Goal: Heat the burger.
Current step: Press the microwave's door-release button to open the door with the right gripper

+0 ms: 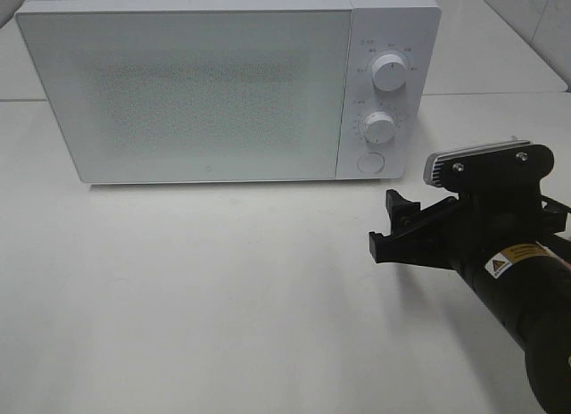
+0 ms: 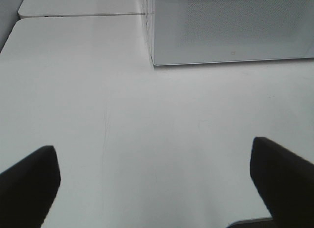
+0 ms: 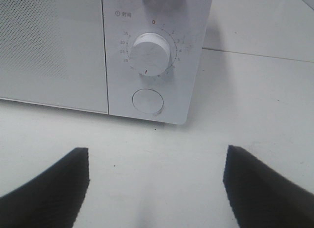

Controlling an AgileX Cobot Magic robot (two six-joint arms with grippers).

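Observation:
The burger is out of view; the frosted door [image 1: 187, 93] of the white microwave [image 1: 393, 12] is closed and nothing shows through it. My right gripper [image 1: 393, 225] hovers open over the table in front of the microwave's control panel, with nothing between its fingers. In the right wrist view that gripper [image 3: 157, 188] faces the lower dial [image 3: 151, 53] and the round button [image 3: 148, 101]. My left gripper [image 2: 154, 184] shows only in its wrist view, open and empty, high over the table in front of the microwave's left front corner [image 2: 153, 61].
The microwave stands at the back of the white table [image 1: 196, 298]. Its panel carries an upper dial [image 1: 389, 71], a lower dial [image 1: 379, 127] and a round button [image 1: 370, 161]. A seam between tabletops [image 2: 83, 14] runs behind it.

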